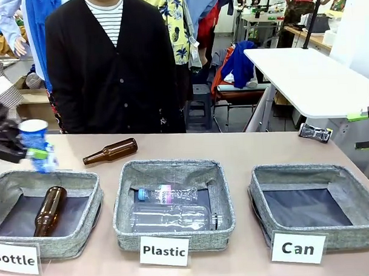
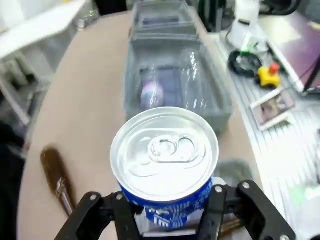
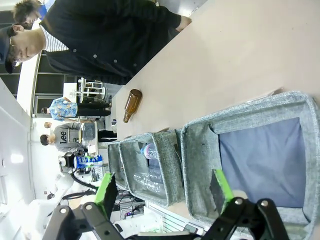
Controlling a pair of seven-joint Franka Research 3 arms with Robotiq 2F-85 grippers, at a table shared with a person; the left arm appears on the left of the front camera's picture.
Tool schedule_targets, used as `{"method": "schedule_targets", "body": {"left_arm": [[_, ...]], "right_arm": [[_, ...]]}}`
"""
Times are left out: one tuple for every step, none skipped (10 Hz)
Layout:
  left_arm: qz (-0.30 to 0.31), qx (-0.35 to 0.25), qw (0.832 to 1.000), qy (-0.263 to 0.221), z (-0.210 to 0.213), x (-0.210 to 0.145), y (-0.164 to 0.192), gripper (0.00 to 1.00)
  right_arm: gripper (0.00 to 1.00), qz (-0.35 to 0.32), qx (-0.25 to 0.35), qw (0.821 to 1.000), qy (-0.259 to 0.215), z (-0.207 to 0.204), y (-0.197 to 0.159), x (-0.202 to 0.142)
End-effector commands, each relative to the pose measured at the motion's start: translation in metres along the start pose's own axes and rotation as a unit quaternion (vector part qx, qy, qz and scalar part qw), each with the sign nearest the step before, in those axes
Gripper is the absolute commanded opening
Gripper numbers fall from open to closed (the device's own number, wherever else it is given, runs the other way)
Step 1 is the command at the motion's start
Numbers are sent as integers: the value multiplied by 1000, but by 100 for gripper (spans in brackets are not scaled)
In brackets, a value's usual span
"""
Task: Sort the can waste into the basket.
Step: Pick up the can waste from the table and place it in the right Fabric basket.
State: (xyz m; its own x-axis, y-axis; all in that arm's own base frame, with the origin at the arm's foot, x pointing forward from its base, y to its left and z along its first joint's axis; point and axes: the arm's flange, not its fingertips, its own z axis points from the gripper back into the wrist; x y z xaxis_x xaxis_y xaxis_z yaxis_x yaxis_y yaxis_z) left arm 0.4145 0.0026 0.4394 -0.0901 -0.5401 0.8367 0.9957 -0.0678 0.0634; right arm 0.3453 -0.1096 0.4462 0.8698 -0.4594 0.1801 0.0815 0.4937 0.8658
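Left gripper with can above table

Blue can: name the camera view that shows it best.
Left wrist view: the blue can sits close, lid and tab plain, gripped by the left tool. Front view shows it blurred at far left; right wrist view shows it tiny, far off.

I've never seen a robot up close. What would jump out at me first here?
Probably the blue can clamped upright in the left claw, at the far left of the table. Then three grey baskets in a row along the near edge: Bottle basket, Plastic basket and Can basket. A crushed can lies on the table beyond the Can basket.
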Motion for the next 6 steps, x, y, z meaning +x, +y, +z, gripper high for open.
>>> {"method": "schedule_targets", "body": {"left_arm": [[-45, 19, 998, -46, -73, 90, -41, 35], [-67, -23, 995, -69, -118, 127, -55, 35], [-75, -62, 994, -52, -166, 160, -65, 35], [-82, -67, 994, -21, -218, 190, -73, 35], [-104, -80, 991, 27, -280, 226, -76, 35], [-116, -100, 986, 64, -331, 256, -72, 35]], "right_arm": [[100, 51, -74, 996, 0, 31, 22, -10], [100, 79, -114, 990, 15, 57, 32, -14], [100, 98, -146, 984, 8, 82, 32, -12], [100, 119, -176, 977, -5, 105, 25, -12], [100, 119, -171, 978, -15, 128, 18, -14], [100, 132, -152, 979, -11, 146, 10, -19]]}}
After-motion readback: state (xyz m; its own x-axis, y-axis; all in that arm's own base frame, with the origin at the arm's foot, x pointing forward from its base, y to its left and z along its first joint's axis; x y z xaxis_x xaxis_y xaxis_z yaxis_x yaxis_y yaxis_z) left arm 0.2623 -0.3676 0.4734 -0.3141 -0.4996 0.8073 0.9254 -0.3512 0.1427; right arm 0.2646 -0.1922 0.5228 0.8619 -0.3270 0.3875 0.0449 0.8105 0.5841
